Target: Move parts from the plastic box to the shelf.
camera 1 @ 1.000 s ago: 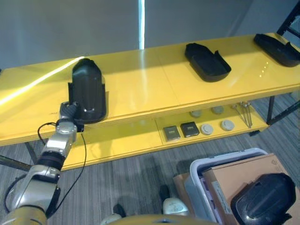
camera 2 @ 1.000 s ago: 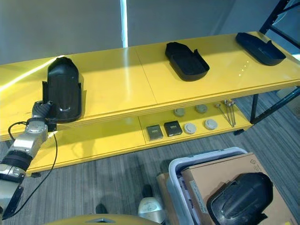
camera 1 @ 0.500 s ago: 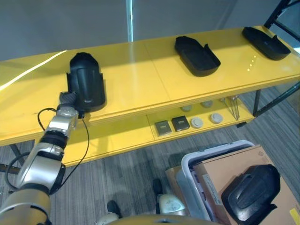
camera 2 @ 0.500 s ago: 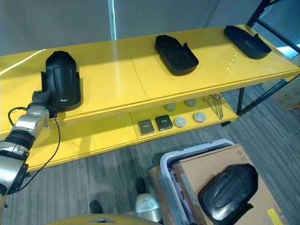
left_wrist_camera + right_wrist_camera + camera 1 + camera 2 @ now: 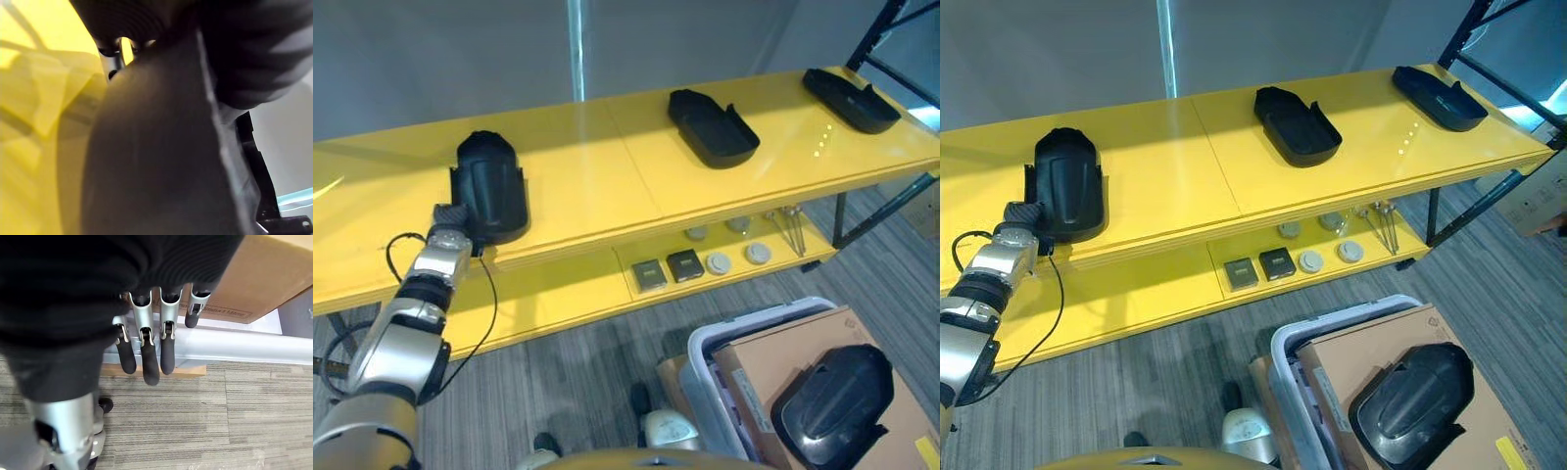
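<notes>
At the far left, the left hand (image 5: 449,217) sits against the near end of a black part (image 5: 492,199) lying on the top board of the yellow shelf (image 5: 607,176). In the left wrist view the part's dark shell covers nearly everything past the ribbed cover, so I cannot tell whether the fingers grip it or merely rest on it. The part lies close to the shelf's near edge; if the hand draws away while a finger catches the rim, it could drag the part off the board onto the floor.

Further right on the same board lie a second black part (image 5: 712,127) and a third (image 5: 850,98), well apart from each other. Small fittings (image 5: 705,263) sit on the lower board.

At the near right, the plastic box (image 5: 715,357) holds a cardboard box (image 5: 773,367) with one more black part (image 5: 832,406) resting on top, tilted. Perched like that, it may slide when grasped. The right hand (image 5: 146,357) hangs near the box's rim, fingers straight and holding nothing.
</notes>
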You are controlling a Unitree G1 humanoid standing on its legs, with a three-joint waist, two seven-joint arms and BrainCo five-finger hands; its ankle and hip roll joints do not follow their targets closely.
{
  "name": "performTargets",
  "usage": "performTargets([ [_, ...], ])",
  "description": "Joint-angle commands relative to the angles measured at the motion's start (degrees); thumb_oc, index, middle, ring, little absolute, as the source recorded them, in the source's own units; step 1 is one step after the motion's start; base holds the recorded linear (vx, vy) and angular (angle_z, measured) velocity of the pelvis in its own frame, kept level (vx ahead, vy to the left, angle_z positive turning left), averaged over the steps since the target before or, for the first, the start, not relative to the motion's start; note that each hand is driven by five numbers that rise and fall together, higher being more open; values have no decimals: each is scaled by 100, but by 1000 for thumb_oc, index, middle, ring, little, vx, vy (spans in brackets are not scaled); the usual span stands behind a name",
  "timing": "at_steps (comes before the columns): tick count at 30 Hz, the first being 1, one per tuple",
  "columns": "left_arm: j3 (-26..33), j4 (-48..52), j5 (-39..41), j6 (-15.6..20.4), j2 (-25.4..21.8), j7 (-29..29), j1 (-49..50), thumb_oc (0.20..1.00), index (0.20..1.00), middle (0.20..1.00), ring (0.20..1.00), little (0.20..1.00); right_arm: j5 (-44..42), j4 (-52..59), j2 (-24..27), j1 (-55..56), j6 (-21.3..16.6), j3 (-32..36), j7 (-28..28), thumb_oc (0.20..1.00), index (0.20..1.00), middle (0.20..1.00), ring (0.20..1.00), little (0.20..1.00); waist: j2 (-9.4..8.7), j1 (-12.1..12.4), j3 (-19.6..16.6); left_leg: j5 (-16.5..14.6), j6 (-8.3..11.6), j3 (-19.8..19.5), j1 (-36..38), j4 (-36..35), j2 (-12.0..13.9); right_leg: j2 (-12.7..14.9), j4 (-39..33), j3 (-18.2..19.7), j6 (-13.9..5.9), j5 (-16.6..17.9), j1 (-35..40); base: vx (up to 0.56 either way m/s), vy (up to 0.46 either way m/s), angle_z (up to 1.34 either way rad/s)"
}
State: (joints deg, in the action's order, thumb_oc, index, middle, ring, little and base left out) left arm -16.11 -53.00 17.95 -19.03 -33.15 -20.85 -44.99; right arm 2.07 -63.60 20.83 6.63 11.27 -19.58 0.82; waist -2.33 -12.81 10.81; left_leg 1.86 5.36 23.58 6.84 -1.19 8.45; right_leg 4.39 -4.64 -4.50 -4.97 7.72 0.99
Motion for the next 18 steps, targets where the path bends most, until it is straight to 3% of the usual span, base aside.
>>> performTargets([
  [1,-188,-451,-305,72,-187,-196,-600,200,200,200,200,200,81,-288,90,265,11,-225,24,1000,1000,1000,1000,1000,93,-79,-181,-688,-179,119,-492,1017,285,130,589,91,-364,-902,-51,60,4,-10],
  [2,-184,-456,-293,71,-186,-212,-598,410,410,410,410,410,85,-300,86,267,4,-225,18,1000,1000,1000,1000,1000,96,-79,-183,-690,-179,120,-489,1017,284,129,588,94,-364,-903,-48,45,7,-8],
  [3,-177,-483,-244,93,-174,-272,-585,1000,1000,1000,1000,1000,91,-329,76,271,-14,-224,4,1000,1000,1000,1000,1000,101,-85,-186,-695,-178,126,-480,1018,279,132,585,103,-366,-907,-39,18,8,-4],
  [18,121,-513,18,662,-67,-735,-377,1000,1000,1000,1000,1000,346,-709,8,316,-234,-104,-57,1000,1000,1000,1000,1000,172,-95,-291,-676,-149,159,-302,879,223,141,490,112,-366,-933,128,14,6,-1],
])
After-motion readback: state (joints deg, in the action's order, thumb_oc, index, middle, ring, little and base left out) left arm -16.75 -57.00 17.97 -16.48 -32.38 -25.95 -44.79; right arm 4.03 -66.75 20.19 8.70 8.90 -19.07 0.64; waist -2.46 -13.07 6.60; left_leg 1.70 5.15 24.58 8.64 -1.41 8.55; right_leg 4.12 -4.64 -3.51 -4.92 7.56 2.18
